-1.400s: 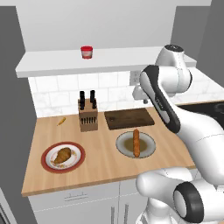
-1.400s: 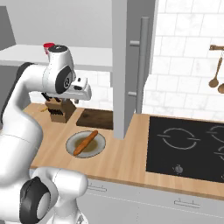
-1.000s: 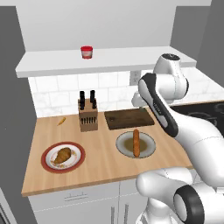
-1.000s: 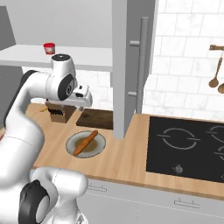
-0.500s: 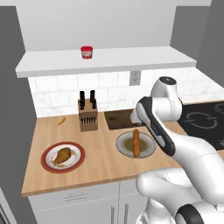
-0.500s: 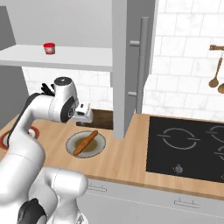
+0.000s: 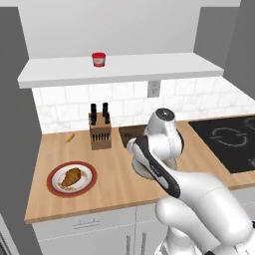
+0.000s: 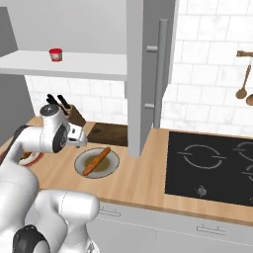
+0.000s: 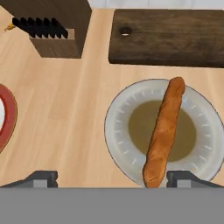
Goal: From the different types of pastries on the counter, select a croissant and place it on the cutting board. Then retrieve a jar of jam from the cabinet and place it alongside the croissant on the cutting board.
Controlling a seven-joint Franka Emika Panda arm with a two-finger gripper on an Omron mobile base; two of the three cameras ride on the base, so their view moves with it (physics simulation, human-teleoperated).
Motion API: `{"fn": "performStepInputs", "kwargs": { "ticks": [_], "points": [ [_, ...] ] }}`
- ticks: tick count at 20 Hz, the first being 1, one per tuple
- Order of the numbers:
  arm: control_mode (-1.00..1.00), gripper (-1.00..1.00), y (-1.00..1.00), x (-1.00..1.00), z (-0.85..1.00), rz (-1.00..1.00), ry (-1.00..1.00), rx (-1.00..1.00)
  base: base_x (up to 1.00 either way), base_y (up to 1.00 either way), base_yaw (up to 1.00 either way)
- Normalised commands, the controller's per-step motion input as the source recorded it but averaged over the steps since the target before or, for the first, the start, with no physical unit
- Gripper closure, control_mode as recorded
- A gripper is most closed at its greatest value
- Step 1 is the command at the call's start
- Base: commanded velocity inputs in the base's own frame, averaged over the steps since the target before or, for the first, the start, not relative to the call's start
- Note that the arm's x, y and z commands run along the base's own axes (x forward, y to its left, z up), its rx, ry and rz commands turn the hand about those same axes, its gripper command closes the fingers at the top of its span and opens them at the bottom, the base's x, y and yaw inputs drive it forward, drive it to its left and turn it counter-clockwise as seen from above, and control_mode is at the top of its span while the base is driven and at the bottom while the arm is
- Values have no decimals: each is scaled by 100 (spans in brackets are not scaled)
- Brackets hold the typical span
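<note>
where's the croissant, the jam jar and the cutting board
croissant (image 7: pixel 71 177), left base view, middle of the pastry on the red-rimmed plate
jar of jam (image 7: pixel 99 60), left base view, its red body on the shelf
cutting board (image 9: pixel 175 37), hand view, bare top face

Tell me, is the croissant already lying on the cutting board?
No, the croissant sits on a red-rimmed plate left of the knife block, while the cutting board is bare.

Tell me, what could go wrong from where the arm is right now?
The gripper hangs over the grey plate with the long bread stick, not the croissant on the red plate, so it might grab the wrong pastry. The knife block stands close by; a sideways swing toward the croissant could knock it.
</note>
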Motion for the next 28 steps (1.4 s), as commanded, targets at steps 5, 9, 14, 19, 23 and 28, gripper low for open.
{"fn": "performStepInputs", "kwargs": {
  "ticks": [5, 9, 14, 19, 23, 28],
  "points": [
    [-100, -100, 46, 4, -2, 0, -1, -1, 0, 0, 0],
    [-100, -100, 58, 21, -5, 0, -2, 0, 0, 0, 0],
    [-100, -100, 84, 36, -1, 0, -12, -2, 0, 0, 0],
    [-100, -100, 98, 61, -2, 0, -2, -4, 0, 0, 0],
    [-100, -100, 38, 15, 0, 1, 4, 0, 0, 0, 0],
    [-100, -100, 48, 0, 2, 8, 11, 4, 0, 0, 0]
  ]
}}
